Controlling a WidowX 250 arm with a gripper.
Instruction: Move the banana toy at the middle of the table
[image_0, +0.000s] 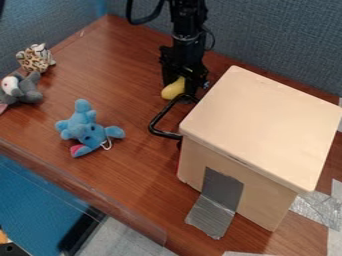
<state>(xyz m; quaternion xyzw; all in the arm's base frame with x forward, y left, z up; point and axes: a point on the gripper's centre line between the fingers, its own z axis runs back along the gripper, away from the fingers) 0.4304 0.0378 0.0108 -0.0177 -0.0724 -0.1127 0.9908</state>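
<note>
Banana toy (173, 89) on the table (110, 75), toward its rear edge, between the rear corner and the pale box (260, 120). Visible rounded end pointing to the lower left, long axis slanting up rightward to the black gripper (185, 86), other end hidden there. Cannot tell whether spread or closed on it. Blue plush (87, 129) nearer the front edge.
</note>
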